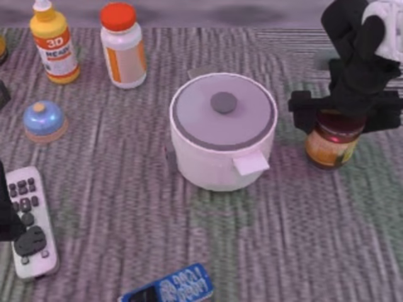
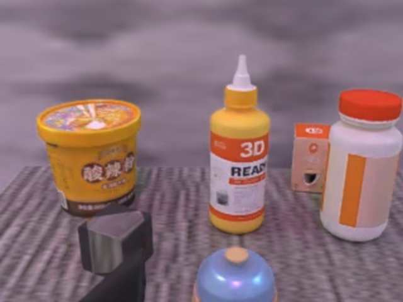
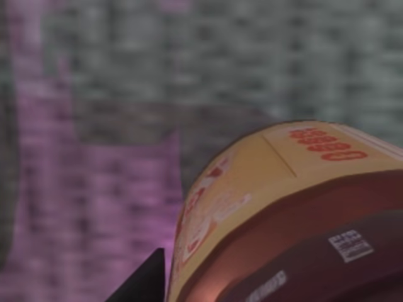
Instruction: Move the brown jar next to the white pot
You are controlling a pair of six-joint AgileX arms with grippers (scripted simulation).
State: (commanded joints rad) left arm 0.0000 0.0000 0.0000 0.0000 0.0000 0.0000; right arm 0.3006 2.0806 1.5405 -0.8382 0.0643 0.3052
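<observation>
The brown jar (image 1: pixel 329 146) stands upright on the mat just right of the white pot (image 1: pixel 221 129), a small gap between them. My right gripper (image 1: pixel 345 112) sits directly over the jar's lid, hiding it, and is shut on the jar. The right wrist view is filled by the jar's yellow-orange label and amber glass (image 3: pixel 271 207), with one dark fingertip (image 3: pixel 143 280) against its side. The pot has a grey-rimmed lid, a grey knob and a flat handle at its front. My left gripper (image 1: pixel 7 217) is parked at the table's left edge, over a remote.
A yellow bottle (image 1: pixel 55 44) and a white bottle with a red cap (image 1: pixel 124 47) stand at the back left. A blue bell (image 1: pixel 43 119) and a white remote (image 1: pixel 31 220) lie on the left. A blue packet (image 1: pixel 170 286) lies at the front edge. A noodle cup (image 2: pixel 91 157) stands far left.
</observation>
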